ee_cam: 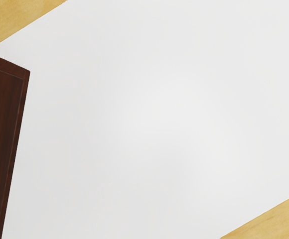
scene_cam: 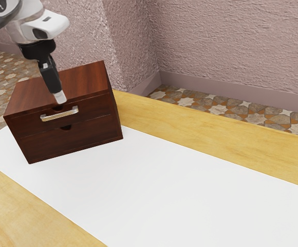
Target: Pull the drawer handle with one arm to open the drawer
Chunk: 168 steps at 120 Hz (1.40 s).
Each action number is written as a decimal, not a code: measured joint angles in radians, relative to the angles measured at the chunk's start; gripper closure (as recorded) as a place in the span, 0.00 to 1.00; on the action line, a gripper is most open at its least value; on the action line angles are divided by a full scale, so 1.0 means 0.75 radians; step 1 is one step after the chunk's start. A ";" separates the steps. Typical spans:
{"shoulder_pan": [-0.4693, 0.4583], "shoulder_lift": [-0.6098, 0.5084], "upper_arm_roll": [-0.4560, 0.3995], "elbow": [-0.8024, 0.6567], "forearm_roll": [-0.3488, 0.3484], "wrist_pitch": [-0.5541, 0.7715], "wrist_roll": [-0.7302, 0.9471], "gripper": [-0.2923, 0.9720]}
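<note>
Rough pink plaster walls (scene_cam: 216, 36) and a patterned tile floor (scene_cam: 231, 108) frame a wooden table (scene_cam: 216, 131) covered across its middle by a white mat (scene_cam: 164, 185). At the exterior view's left, on that mat, stands a small dark wooden cabinet (scene_cam: 61, 116) with two drawers stacked one over the other. The upper drawer (scene_cam: 90, 107) carries a pale metal drawer handle (scene_cam: 59, 113) across its front. That front sits flush with the lower drawer (scene_cam: 87, 133), so the drawer looks shut and the opening has not begun. The approach appears nearly done: the gripper (scene_cam: 60, 97) comes down at a slant from the exterior view's upper left. Its light-coloured tip hangs just above the handle, over the cabinet's front top edge, close to the bar but apparently not touching it. How far open the gripper stands cannot be told from this angle, and nothing seems to be in its hold. In the wrist view a dark edge of the cabinet (ee_cam: 2, 149) lies beside the wide white mat (ee_cam: 159, 124), with strips of table wood (ee_cam: 15, 15) at the corners. What is left, by my judgement, is to drop onto the handle, take hold of it, and draw it straight out from the cabinet front.
</note>
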 joint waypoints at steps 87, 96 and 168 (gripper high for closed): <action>-0.102 -0.110 0.048 -0.029 0.082 -0.165 0.114 0.23; -0.108 -0.227 0.052 -0.157 0.087 -0.162 0.134 0.23; -0.054 -0.465 0.052 -0.867 0.361 0.504 0.111 0.26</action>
